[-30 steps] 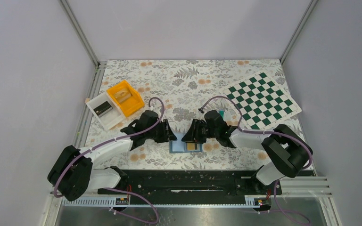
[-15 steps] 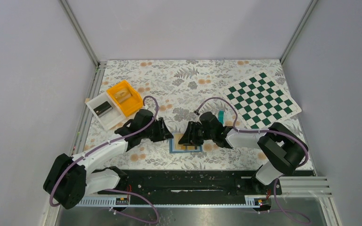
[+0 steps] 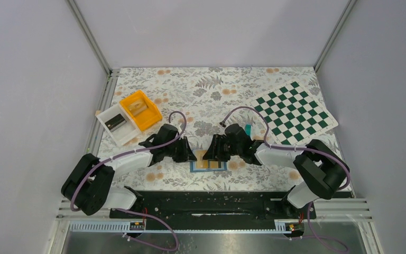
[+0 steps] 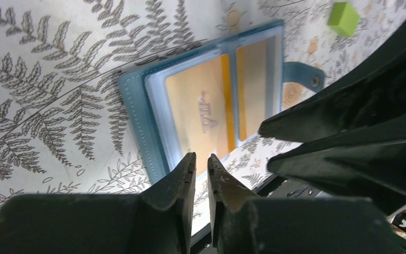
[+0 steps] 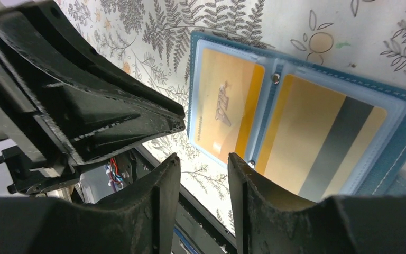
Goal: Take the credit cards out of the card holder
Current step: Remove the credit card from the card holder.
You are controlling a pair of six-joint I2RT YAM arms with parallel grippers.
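Left gripper [image 4: 200, 159]: fingers nearly together, nothing between them, tips at the edge of the flat blue-teal bifold card holder [image 3: 209, 163]. The holder lies open on the floral-print table [image 3: 211, 90], between both grippers. Two orange-tan credit cards [image 5: 227, 111] sit in its clear pockets. Right gripper [image 5: 203, 159]: moderate gap, empty, over the holder's edge. A small green block [image 3: 248, 128] lies just behind the right arm.
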